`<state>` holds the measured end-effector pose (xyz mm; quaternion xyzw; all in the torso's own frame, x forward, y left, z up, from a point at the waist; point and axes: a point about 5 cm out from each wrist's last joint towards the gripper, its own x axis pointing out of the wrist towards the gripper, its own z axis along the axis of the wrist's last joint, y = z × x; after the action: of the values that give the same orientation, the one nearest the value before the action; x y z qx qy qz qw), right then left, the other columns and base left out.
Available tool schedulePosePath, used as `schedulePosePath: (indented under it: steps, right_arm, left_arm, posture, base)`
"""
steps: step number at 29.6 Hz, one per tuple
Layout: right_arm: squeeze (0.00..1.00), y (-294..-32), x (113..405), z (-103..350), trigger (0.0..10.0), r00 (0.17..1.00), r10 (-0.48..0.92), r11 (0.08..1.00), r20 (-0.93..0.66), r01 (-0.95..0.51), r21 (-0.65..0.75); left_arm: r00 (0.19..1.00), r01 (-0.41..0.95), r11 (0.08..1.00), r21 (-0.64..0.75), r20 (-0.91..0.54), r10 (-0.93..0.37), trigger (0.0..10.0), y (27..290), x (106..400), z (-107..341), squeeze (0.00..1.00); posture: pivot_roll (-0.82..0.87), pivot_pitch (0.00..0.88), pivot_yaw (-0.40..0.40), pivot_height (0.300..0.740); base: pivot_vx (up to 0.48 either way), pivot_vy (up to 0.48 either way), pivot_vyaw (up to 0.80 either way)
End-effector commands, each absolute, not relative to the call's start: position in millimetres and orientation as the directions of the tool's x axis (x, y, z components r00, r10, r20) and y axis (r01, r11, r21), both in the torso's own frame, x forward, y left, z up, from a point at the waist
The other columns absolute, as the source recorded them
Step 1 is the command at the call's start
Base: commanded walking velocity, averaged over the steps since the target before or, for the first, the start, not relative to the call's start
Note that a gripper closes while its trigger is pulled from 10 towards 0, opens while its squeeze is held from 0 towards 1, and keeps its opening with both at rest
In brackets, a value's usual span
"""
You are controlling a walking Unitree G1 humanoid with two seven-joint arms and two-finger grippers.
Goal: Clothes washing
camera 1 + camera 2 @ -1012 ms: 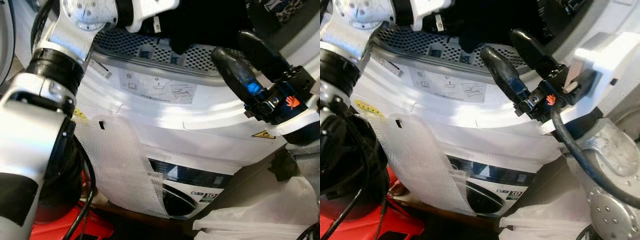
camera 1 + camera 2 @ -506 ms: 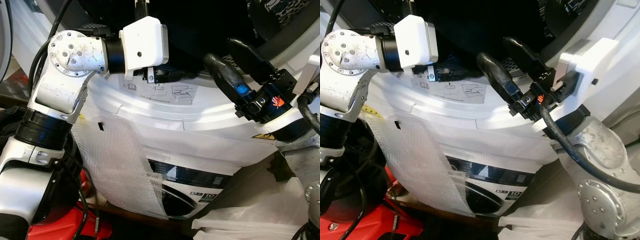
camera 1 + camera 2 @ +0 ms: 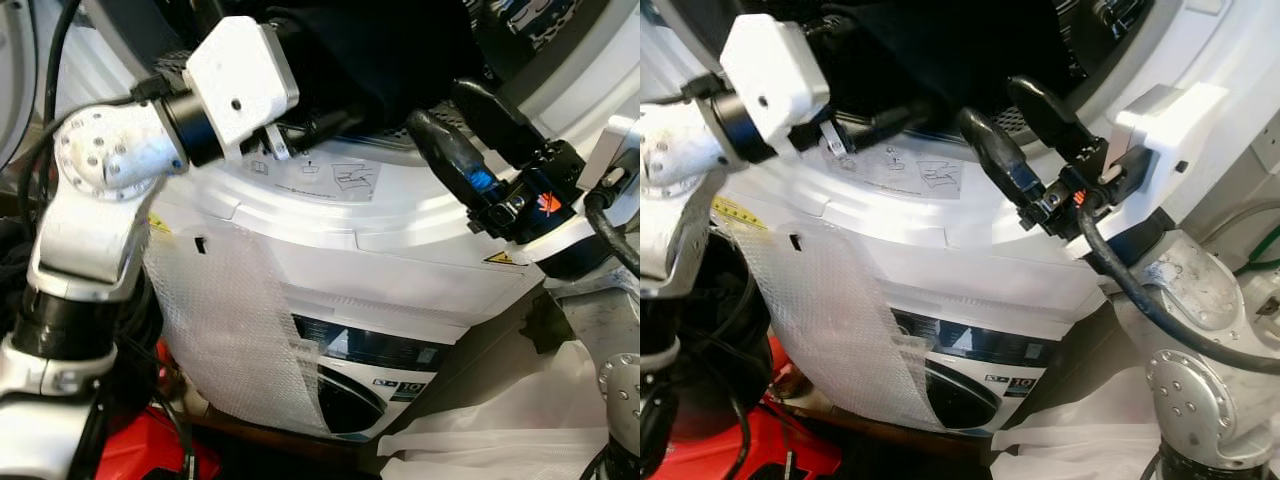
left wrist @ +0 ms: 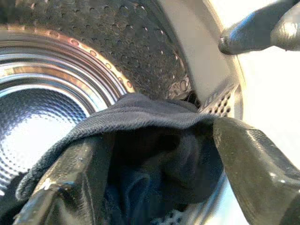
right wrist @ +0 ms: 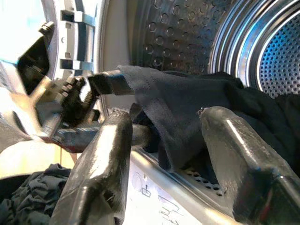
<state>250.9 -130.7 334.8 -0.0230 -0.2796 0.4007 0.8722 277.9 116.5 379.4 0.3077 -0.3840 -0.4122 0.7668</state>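
Since the earlier pictures, the left arm is swinging its wrist sideways at the washer (image 3: 330,250) mouth, and the white wrist block is now sitting turned, with the dark cloth (image 4: 154,140) bunched beyond it.

On the left, the left gripper (image 4: 159,183) is reaching over the near lip of the drum (image 4: 61,93), its fingers open around the cloth, which is lying inside the drum, behind the rim. In the middle, the washer front is showing its instruction label and a sheet of bubble wrap (image 3: 235,330) hanging down the near face. On the right, the right gripper (image 3: 470,125) is hovering just above the rim with its fingers parted wide and nothing between them; in its wrist view the cloth (image 5: 187,108) is draping between and just beyond them.

Judging from this, the main risk is the cloth being left too near the lip, so that it slides back out over the front. A fold could also be catching on the right gripper's fingers, since the two grippers are working close together at the mouth and could be knocking into each other.
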Motion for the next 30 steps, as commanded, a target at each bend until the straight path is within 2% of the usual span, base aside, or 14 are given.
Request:
schedulePosePath:
  steps: [1, 4, 6, 8, 12, 15, 16, 22, 25, 26, 28, 29, 30]
  right_arm:
    - [0.00, -131, 252, 334, 10.0, 0.515, 0.717, 0.673, 0.469, -0.688, -0.272]
    - [0.00, -131, 256, 331, 10.0, 0.523, 0.719, 0.672, 0.457, -0.691, -0.267]
    - [0.00, -131, 257, 330, 10.0, 0.524, 0.721, 0.670, 0.452, -0.695, -0.262]
    - [0.00, -131, 257, 330, 10.0, 0.526, 0.722, 0.669, 0.451, -0.696, -0.261]
    - [0.00, -132, 258, 328, 10.0, 0.527, 0.721, 0.669, 0.449, -0.697, -0.257]
    - [0.00, -132, 258, 328, 10.0, 0.526, 0.722, 0.669, 0.450, -0.697, -0.257]
    - [0.00, -132, 259, 328, 10.0, 0.524, 0.723, 0.667, 0.450, -0.699, -0.258]
    - [0.00, -132, 259, 326, 10.0, 0.521, 0.731, 0.661, 0.441, -0.701, -0.267]
    - [0.00, -132, 259, 321, 10.0, 0.531, 0.728, 0.666, 0.433, -0.699, -0.261]
    - [0.00, -131, 258, 310, 10.0, 0.555, 0.723, 0.672, 0.410, -0.701, -0.237]
    - [0.00, -131, 255, 294, 10.0, 0.581, 0.729, 0.673, 0.363, -0.704, -0.225]
    - [0.00, -133, 253, 276, 10.0, 0.618, 0.724, 0.686, 0.307, -0.695, -0.217]
    - [0.00, -133, 253, 276, 10.0, 0.618, 0.724, 0.686, 0.307, -0.695, -0.217]
  left_arm:
    - [0.305, 0.436, 0.397, 0.808, 0.283, -0.910, 10.0, 115, 263, 377, 0.00]
    - [0.271, 0.573, 0.253, 0.780, 0.111, -0.956, 10.0, 118, 252, 346, 0.00]
    - [0.228, 0.659, 0.125, 0.742, -0.038, -0.973, 10.0, 123, 243, 323, 0.00]
    - [0.221, 0.708, 0.093, 0.700, -0.095, -0.971, 10.0, 127, 239, 312, 0.00]
    - [0.284, 0.742, 0.163, 0.650, -0.085, -0.955, 10.0, 133, 239, 302, 0.00]
    - [0.294, 0.741, 0.168, 0.650, -0.088, -0.952, 10.0, 134, 238, 300, 0.00]
    - [0.308, 0.769, 0.211, 0.604, -0.060, -0.949, 10.0, 133, 236, 295, 0.00]
    - [0.348, 0.834, 0.216, 0.508, -0.179, -0.920, 10.0, 136, 234, 251, 0.00]
    - [0.409, 0.838, 0.289, 0.463, -0.183, -0.894, 10.0, 135, 238, 227, 0.00]
    - [0.486, 0.815, 0.366, 0.449, -0.186, -0.854, 10.0, 134, 242, 209, 0.00]
    - [0.512, 0.815, 0.408, 0.411, -0.181, -0.840, 10.0, 131, 240, 198, 0.00]
    - [0.548, 0.803, 0.457, 0.382, -0.174, -0.818, 10.0, 129, 240, 188, 0.00]
    - [0.548, 0.803, 0.457, 0.382, -0.174, -0.818, 10.0, 129, 240, 188, 0.00]
  posture:
    - [0.17, 0.193, -0.117, 0.740]
    - [0.17, 0.198, -0.122, 0.740]
    - [0.17, 0.198, -0.122, 0.740]
    - [0.18, 0.202, -0.123, 0.740]
    - [0.18, 0.205, -0.120, 0.740]
    - [0.18, 0.206, -0.121, 0.740]
    - [0.18, 0.207, -0.125, 0.740]
    - [0.18, 0.205, -0.135, 0.740]
    - [0.18, 0.200, -0.144, 0.740]
    - [0.19, 0.195, -0.154, 0.740]
    - [0.19, 0.194, -0.161, 0.740]
    - [0.19, 0.191, -0.169, 0.740]
    - [0.19, 0.191, -0.169, 0.740]
  base:
    - [0.000, 0.000, 0.00]
    - [0.000, 0.000, 0.00]
    - [0.000, 0.000, 0.00]
    - [0.000, 0.000, 0.00]
    - [0.000, 0.000, 0.00]
    - [0.000, 0.000, 0.00]
    - [0.000, 0.000, 0.00]
    - [0.000, 0.000, 0.00]
    - [0.000, 0.000, 0.00]
    - [0.000, 0.000, 0.00]
    - [0.000, 0.000, 0.00]
    - [0.000, 0.000, 0.00]
    - [0.000, 0.000, 0.00]
